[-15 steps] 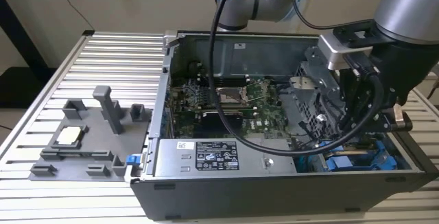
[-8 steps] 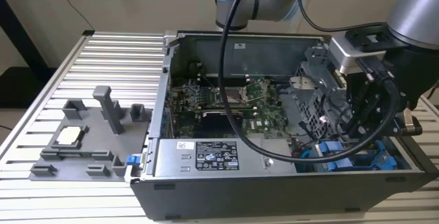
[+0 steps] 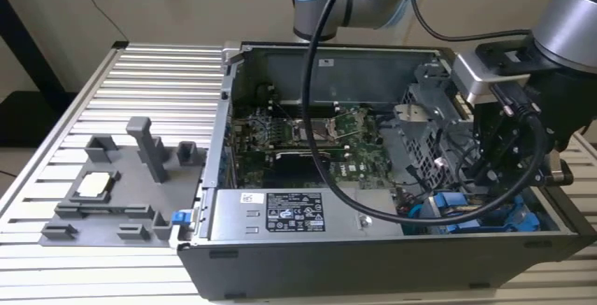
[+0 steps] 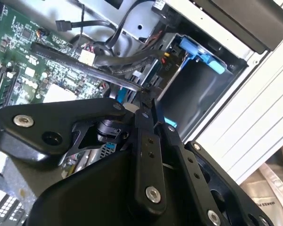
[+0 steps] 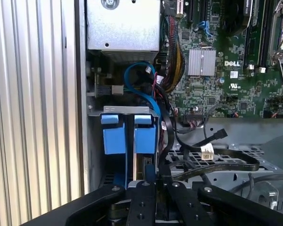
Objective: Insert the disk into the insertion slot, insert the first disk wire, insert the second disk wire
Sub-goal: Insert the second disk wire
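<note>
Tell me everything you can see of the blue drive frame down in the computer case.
The disk stands edge-on in its blue plastic frame, which shows two squarish blue tabs side by side with a dark gap between them. It sits in the grey metal drive cage at the case corner beside the ribbed table. A blue cable curves just above it. The gripper is directly over the disk's edge, black fingers closed on the end of a black cable; actual contact with the disk is hard to confirm.

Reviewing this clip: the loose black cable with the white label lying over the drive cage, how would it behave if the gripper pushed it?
The black cable would probably flop: it already sags in loops over the drive cage. The loose black connector looks light and unplugged, so would likely swing aside.
</note>
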Controlling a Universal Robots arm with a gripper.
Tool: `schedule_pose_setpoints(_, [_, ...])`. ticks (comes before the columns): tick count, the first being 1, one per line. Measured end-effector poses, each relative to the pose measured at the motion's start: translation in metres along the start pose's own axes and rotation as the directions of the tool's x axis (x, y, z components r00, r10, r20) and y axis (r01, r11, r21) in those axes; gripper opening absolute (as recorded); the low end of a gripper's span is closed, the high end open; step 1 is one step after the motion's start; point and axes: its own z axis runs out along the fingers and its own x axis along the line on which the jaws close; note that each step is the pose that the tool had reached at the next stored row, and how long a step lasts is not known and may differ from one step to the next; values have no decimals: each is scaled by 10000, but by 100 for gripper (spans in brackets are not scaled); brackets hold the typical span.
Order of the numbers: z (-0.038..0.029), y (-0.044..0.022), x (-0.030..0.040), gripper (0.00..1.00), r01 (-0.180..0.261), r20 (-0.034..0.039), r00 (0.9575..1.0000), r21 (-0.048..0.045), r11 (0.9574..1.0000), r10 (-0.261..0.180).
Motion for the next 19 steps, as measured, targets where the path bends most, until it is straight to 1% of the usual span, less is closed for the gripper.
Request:
schedule_pose_setpoints(2, [11, -16, 5, 16, -4, 2, 10000, -73, 10000, 4])
schedule_pose_setpoints(6, [44, -33, 18, 16, -35, 0, 10000, -153, 9999, 35])
schedule_pose_setpoints(8, [60, -36, 22, 16, -77, -2, 10000, -170, 9998, 77])
schedule_pose_setpoints(13, [92, -44, 29, 16, -273, -18, 9996, -170, 9995, 273])
schedule_pose_setpoints(16, [100, -64, 31, 16, -291, -19, 9996, -255, 9993, 290])
schedule_pose_setpoints(19, [111, -81, 39, 16, -315, -21, 9995, -282, 9991, 314])
